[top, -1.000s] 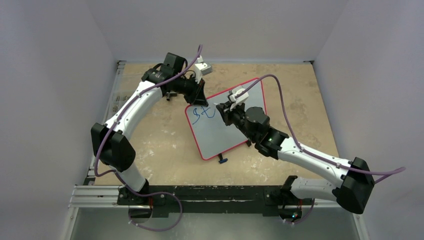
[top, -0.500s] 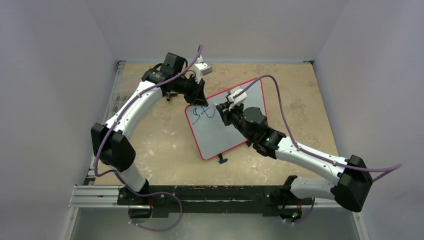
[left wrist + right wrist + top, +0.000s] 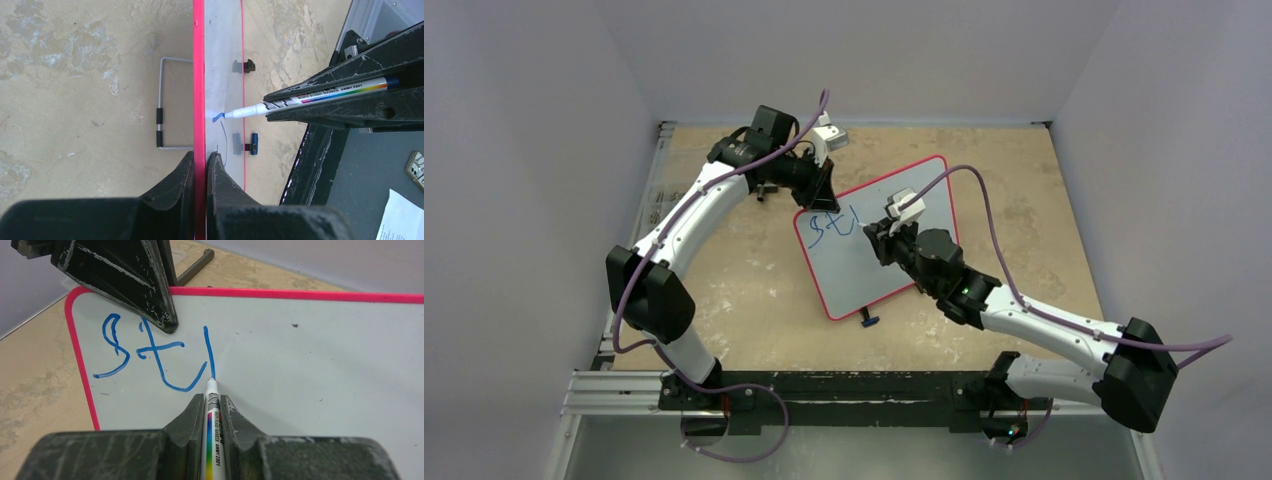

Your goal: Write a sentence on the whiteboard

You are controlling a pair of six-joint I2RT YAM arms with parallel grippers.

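Over table (image 3: 724, 290), right arm (image 3: 1034, 325) slants marker (image 3: 213, 420) onto whiteboard (image 3: 864, 275).

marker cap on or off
Off. The marker's bare white nib sticks out past the right gripper and touches the whiteboard at the end of a blue stroke.

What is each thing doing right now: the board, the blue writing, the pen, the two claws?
whiteboard: propped at a slant, one edge clamped.
sentence: unfinished, only "St" and one more stroke.
marker: uncapped, tip on the board.
left gripper: shut on the whiteboard's frame.
right gripper: shut on the marker.
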